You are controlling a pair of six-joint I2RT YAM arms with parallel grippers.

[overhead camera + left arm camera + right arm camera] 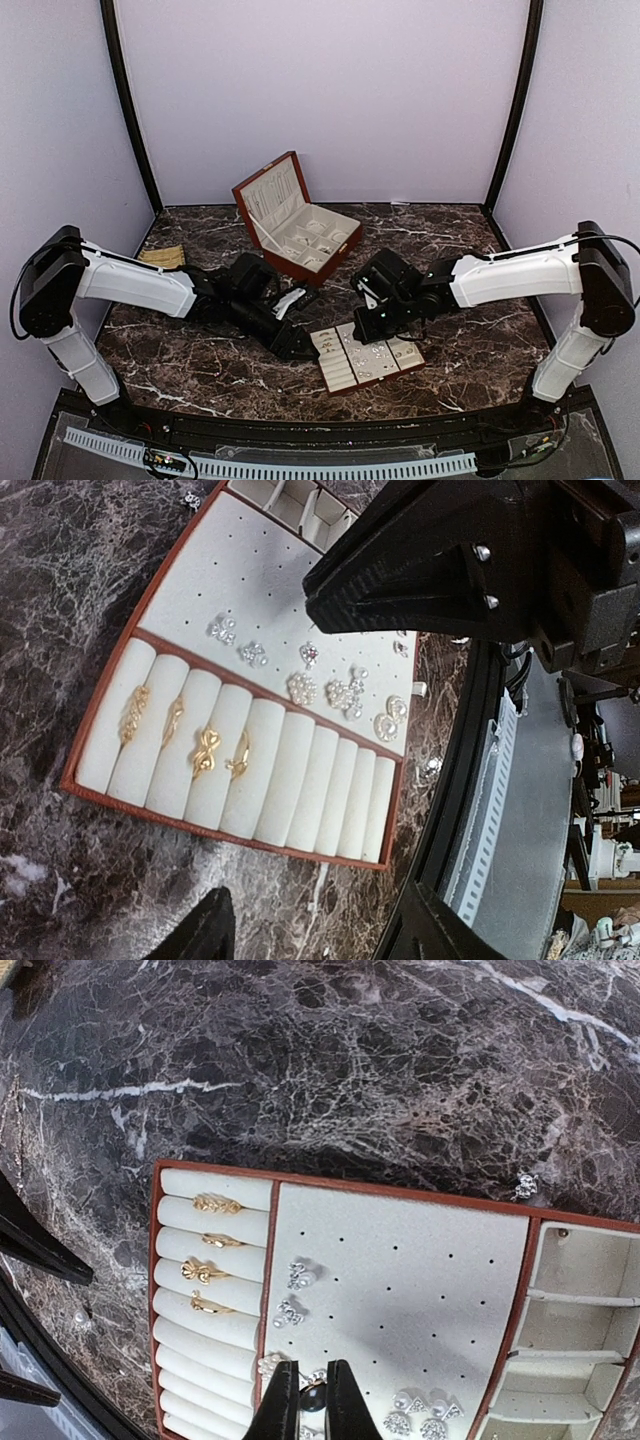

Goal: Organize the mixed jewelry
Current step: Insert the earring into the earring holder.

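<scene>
Right wrist: four rings seated, one stud pinched

We count four gold rings (217, 1203) in the roll slots of the cream tray (400, 1192). Our right end effector (311, 1375) pinches one stud (313, 1389) over the perforated pad (420, 1280), among several others. One loose piece (525, 1185) lies on the counter (300, 1060) just beside the tray. Our left end effector (318, 910) hangs spread.

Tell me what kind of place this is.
Probably a robot test cell, not a shop or home. Plain lilac walls box in a marble-look table. A left arm and right arm are mounted at its near edge. A jewelry tray and wooden box sit as props.
</scene>
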